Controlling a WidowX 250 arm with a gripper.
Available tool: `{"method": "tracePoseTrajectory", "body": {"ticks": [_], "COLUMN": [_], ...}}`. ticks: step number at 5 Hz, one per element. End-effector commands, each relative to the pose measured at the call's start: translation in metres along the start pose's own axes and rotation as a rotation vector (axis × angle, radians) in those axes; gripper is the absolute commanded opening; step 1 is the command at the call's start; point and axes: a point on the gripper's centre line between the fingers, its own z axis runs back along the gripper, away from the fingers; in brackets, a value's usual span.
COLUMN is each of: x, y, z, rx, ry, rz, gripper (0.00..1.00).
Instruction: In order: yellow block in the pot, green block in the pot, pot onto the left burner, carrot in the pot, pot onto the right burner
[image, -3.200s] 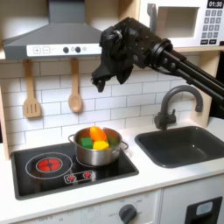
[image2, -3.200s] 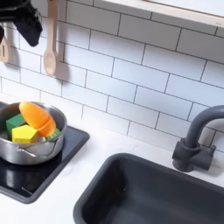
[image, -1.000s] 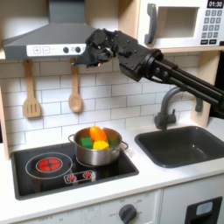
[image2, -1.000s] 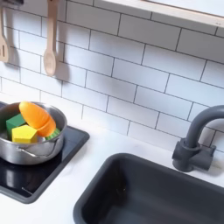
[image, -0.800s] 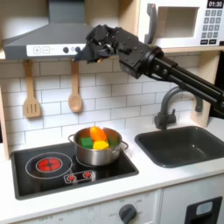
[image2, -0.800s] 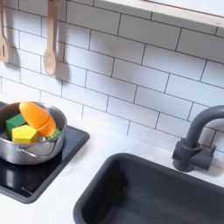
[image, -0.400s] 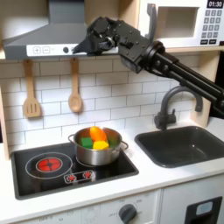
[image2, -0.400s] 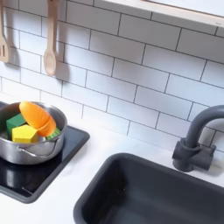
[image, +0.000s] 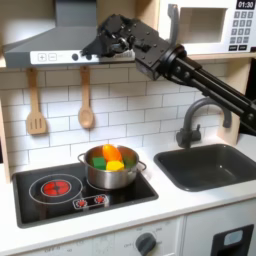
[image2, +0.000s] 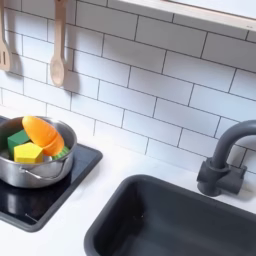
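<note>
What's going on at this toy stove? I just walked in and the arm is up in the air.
Nothing is being handled at this moment. The gripper is raised high by the range hood, well clear of the stove. The pot sits on the right burner in the first exterior view, with the carrot, the yellow block and the green block inside. The left burner is bare. The task looks finished.

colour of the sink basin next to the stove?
Dark grey, matte. The sink shows best in the second exterior view, set in the white counter.
</note>
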Motion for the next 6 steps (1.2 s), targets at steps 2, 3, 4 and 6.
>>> {"method": "tracePoseTrajectory", "body": {"ticks": [2, 3, 4, 6], "x": [-0.003, -0.005, -0.007, -0.011], "y": [0.006, 0.007, 0.009, 0.017], "z": [-0.003, -0.004, -0.003, -0.002], "rx": [0.019, 0.023, 0.028, 0.043], "ry": [0.013, 0.018, 0.021, 0.03], "rz": [-0.007, -0.013, -0.019, -0.014], "gripper": [0.0, 0.0, 0.0, 0.0]}}
